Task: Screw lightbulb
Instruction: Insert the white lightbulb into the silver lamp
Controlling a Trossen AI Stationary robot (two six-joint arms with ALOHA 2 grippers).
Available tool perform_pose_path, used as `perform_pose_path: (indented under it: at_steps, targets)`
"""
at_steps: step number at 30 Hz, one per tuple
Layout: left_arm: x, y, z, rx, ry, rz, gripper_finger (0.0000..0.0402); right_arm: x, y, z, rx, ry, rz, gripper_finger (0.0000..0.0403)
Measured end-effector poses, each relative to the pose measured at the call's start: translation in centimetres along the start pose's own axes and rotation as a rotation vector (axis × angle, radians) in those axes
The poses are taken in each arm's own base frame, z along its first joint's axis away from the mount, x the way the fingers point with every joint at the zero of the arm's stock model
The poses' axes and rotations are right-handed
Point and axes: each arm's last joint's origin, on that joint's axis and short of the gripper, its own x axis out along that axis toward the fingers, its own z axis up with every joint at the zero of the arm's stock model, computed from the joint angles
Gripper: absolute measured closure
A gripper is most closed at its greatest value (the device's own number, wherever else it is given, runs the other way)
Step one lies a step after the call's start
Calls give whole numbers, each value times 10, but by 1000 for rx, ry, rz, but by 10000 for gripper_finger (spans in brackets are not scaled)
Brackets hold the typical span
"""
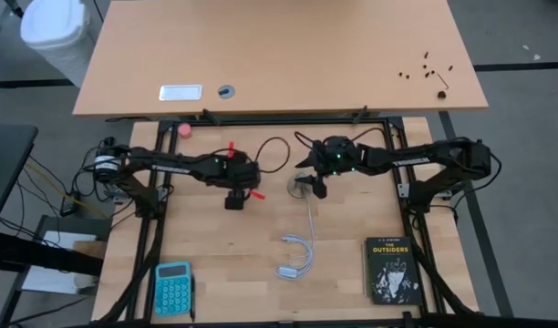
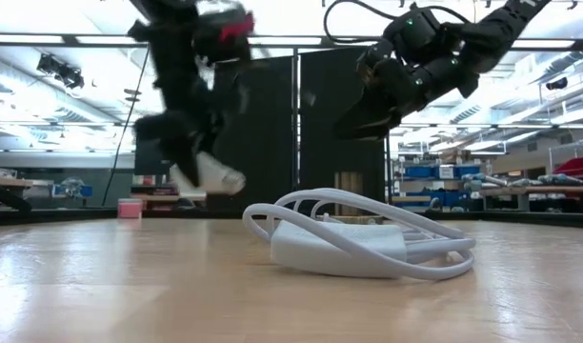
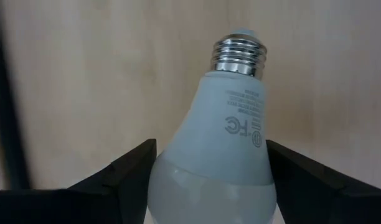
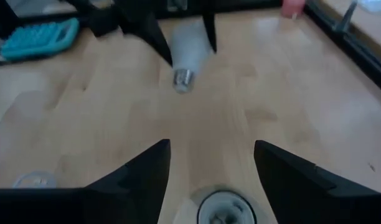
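left gripper (image 3: 209,180) clamped on lightbulb (image 3: 221,143) globe, threaded base outward, off the table (image 1: 215,246). right gripper (image 4: 212,168) (nothing held) spread over socket (image 4: 226,208).

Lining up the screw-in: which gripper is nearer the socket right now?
Right. The right gripper hangs just over the socket, fingers open either side of it. The left gripper is off to the side, shut on the lightbulb, clear of the socket.

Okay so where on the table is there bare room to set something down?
Bare wood lies between the calculator and the coiled white cord, and in front of the left gripper. It is mostly clear around the socket under the right gripper.
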Motion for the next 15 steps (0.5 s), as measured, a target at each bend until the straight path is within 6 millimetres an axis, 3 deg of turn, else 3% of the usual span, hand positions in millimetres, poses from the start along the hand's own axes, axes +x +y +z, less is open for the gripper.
perform_pose_path:
  at_steps: [6,15]
  targets:
    - [-23,12,43,56,-120,82,126,-9,0,12,44,43,3,153]
    - [-15,10,104,195,-85,194,126,-14,3,14,115,-12,71,151]
